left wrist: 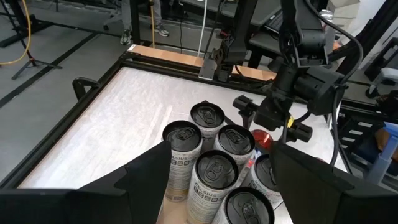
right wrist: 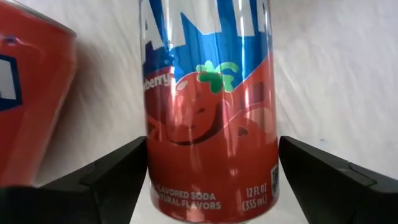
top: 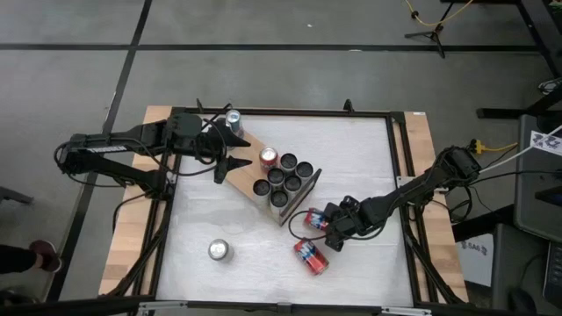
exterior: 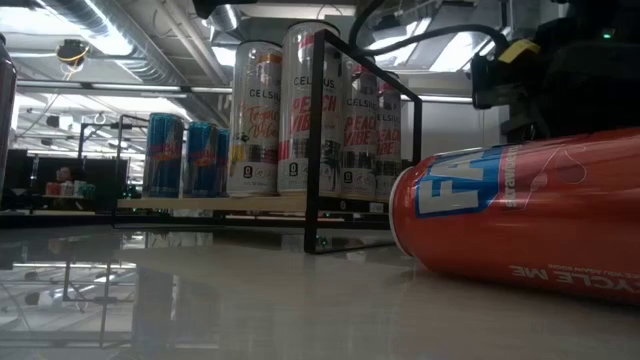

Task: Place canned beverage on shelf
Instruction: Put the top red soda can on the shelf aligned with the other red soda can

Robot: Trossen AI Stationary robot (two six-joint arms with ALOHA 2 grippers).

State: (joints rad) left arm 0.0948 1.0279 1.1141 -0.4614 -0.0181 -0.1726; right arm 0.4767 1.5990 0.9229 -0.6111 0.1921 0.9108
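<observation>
Red can (right wrist: 208, 118) lengthwise between open fingers (right wrist: 112, 171).

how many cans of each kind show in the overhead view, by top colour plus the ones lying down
dark-topped cans on the shelf: 6
red-topped can on the shelf: 1
silver-topped cans, upright, one on the shelf and one on the table: 2
red cans lying down on the table: 2
total: 11

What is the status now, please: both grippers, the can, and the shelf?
Right gripper open around a lying red soda can, fingers not touching. Left gripper open over the shelf. Second red can lies beside.
</observation>
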